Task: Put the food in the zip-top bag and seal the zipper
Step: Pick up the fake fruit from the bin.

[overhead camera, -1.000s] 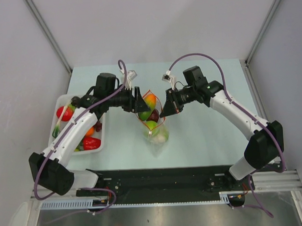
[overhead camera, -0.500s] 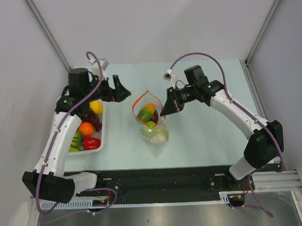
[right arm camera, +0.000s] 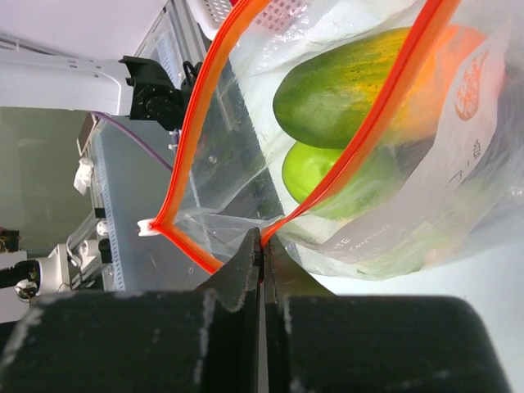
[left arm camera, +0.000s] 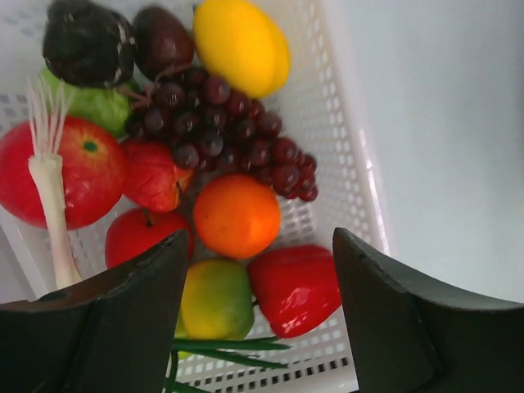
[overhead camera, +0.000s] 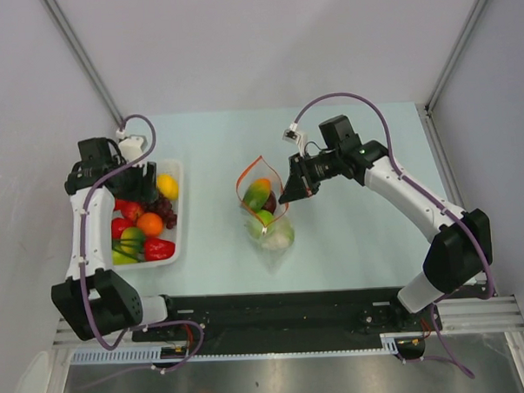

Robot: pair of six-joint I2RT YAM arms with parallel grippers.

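Observation:
The zip-top bag (overhead camera: 267,222) stands at the table's middle, its mouth held open, with a green-orange mango, a green apple, a dark piece and a whitish lump inside. My right gripper (overhead camera: 287,196) is shut on the orange-red zipper (right arm camera: 327,176) at the mouth's right edge. In the right wrist view the mango (right arm camera: 352,82) and the apple (right arm camera: 327,176) show through the plastic. My left gripper (overhead camera: 138,186) is open and empty, hovering over the white tray (overhead camera: 178,219). Below it lie an orange (left arm camera: 237,215), a red pepper (left arm camera: 296,286), dark grapes (left arm camera: 237,135), a lemon (left arm camera: 241,45) and red apples (left arm camera: 70,168).
The tray's lattice wall (left arm camera: 348,176) borders bare table on its right. A white leek stalk (left arm camera: 51,205) and a green-yellow fruit (left arm camera: 216,299) also lie in the tray. Grey walls enclose the table on three sides.
My left arm has let go of the mango in the bag and swung left to above the tray. The bag's mouth stays open. The right arm has not moved.

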